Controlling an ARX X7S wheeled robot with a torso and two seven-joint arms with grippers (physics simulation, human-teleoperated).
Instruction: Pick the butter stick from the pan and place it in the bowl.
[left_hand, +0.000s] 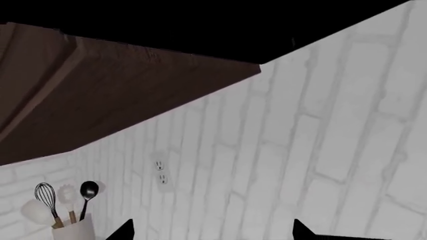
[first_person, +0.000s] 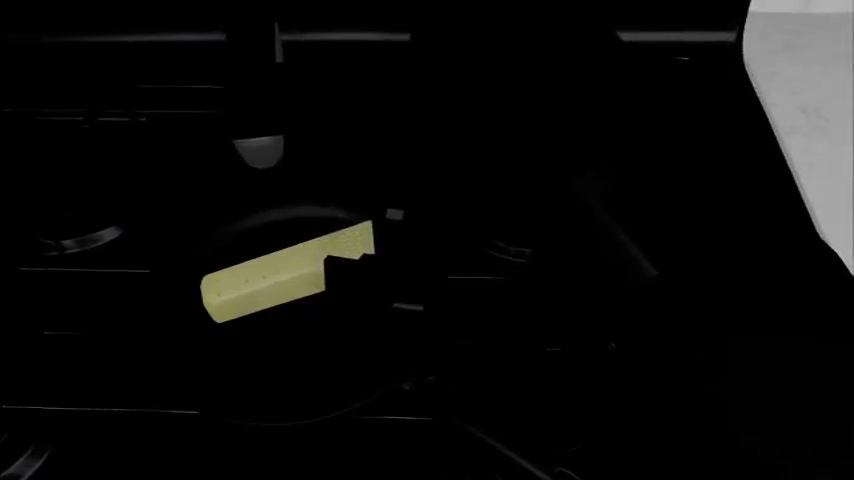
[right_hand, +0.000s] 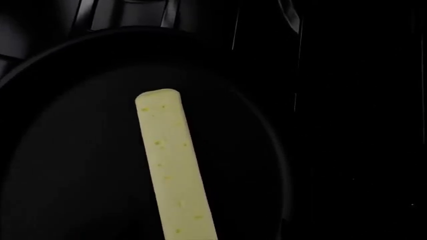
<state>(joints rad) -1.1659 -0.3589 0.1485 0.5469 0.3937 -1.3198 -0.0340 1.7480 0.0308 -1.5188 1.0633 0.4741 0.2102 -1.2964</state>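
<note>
Lying flat inside the round black shallow pan (right_hand: 80, 150), the pale yellow rectangular butter stick (right_hand: 172, 165) remained ungrasped; right gripper's opening could not be determined; bowl unseen.

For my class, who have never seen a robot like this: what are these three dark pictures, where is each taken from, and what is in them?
This is a simulated two-armed kitchen robot. One picture comes from its head, looking down on a black stove. There the butter stick lies in a dark pan; something dark, probably the right arm, covers one end. The right wrist camera looks straight down at the same butter stick in the pan; its gripper does not show, so a grasp cannot be judged. The left wrist camera points away, at a white brick wall, a wooden cabinet and a jar of utensils. The bowl is not visible.
</note>
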